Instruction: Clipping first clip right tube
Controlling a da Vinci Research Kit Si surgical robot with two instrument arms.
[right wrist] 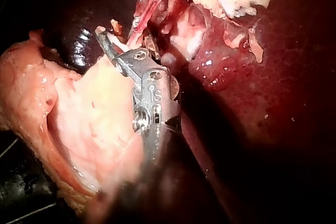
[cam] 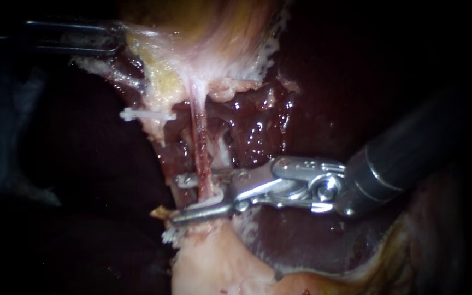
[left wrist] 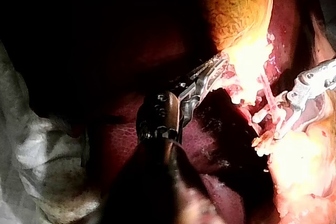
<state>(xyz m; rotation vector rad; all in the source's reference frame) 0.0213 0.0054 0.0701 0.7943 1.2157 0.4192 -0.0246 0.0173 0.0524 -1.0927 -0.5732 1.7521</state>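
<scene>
Right instrument (cam: 176,200) comes in from the right over the dark, wet liver (cam: 307,109), and its metal jaws stand clearly apart, pointing left. The right tube (cam: 199,142) sits in that gap: a thin, taut strand, pale pink at the top and streaked red lower down, glistening. It runs straight down from the yellow-white fat under the gallbladder (cam: 208,27) and crosses the upper jaw, ending at the lower one. Something white lines the inside of the lower jaw, right where the tube meets it. I can't say the jaws are pressing the tube from both sides, so they read as open around it.

Just left of that tube, a small white clip (cam: 147,116) lies crosswise on a second pale strand. Below the jaws there's a broad lump of pale pink tissue (cam: 214,262), touching the lower jaw.

Up by the gallbladder's left edge, the left instrument (cam: 117,38) has its dark jaws closed flat on the pale fringe there, holding the gallbladder
</scene>
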